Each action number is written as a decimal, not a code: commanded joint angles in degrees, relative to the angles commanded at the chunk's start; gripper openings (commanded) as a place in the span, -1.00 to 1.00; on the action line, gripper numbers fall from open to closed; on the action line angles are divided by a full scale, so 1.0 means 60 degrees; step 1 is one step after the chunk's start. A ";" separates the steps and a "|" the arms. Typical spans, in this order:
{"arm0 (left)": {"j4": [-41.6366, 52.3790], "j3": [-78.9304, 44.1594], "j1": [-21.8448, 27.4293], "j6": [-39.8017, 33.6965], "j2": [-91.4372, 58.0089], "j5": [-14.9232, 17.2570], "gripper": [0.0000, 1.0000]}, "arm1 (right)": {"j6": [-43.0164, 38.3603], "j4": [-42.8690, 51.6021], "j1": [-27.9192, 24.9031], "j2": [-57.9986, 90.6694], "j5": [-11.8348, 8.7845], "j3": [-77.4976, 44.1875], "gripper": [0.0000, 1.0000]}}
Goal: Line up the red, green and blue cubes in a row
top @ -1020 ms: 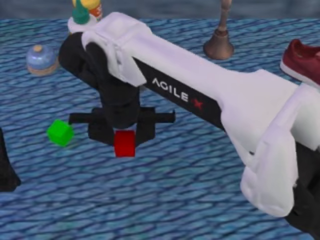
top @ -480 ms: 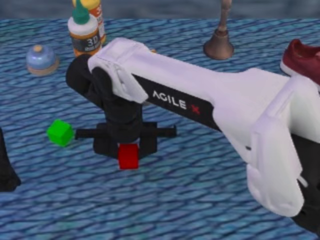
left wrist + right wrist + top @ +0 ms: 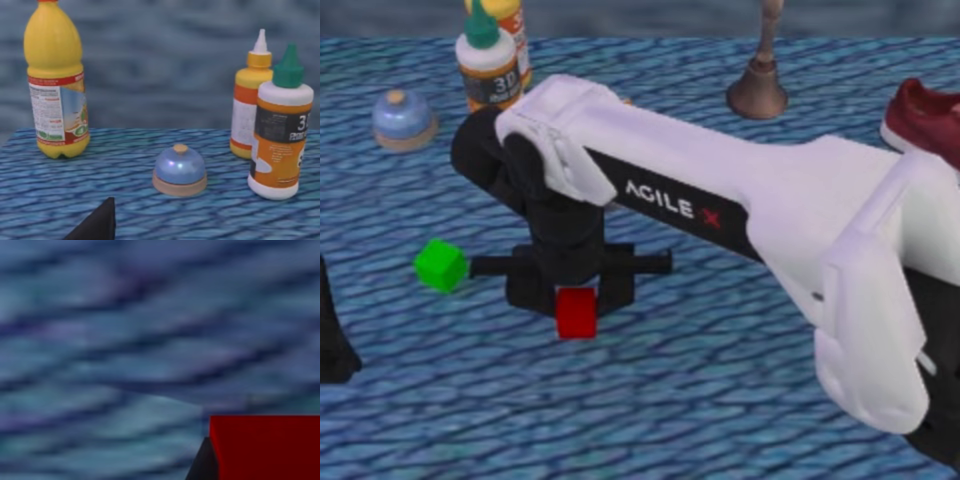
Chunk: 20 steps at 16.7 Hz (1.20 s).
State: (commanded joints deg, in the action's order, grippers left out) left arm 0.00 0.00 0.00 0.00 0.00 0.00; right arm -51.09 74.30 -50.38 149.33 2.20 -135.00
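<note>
A blue bell (image 3: 400, 117) sits at the table's (image 3: 670, 400) far left, two glue bottles (image 3: 488, 62) just right of it, a brass stand (image 3: 758, 90) (top cut off) and a shoe (image 3: 923, 122) farther right.

Shoe (image 3: 925, 125) cut by right edge

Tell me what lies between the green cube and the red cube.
In the top view, between the green cube and red cube lies bare table plus part of the right gripper.
</note>
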 joint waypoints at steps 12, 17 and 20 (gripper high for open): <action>0.0000 0.0000 0.0000 0.0000 0.0000 0.0000 1.00 | 0.0000 0.0000 0.0000 0.0000 0.0000 0.0000 1.00; 0.0000 0.0000 0.0000 0.0000 0.0000 0.0000 1.00 | 0.0004 0.0140 0.0003 0.0061 0.0001 -0.0151 1.00; 0.0000 0.0000 0.0000 0.0000 0.0000 0.0000 1.00 | -0.0029 0.0946 -0.0042 0.0382 0.0007 -0.1132 1.00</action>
State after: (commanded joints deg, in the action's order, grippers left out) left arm 0.00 0.00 0.00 0.00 0.00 0.00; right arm -51.26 79.98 -50.63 151.62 2.23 -141.79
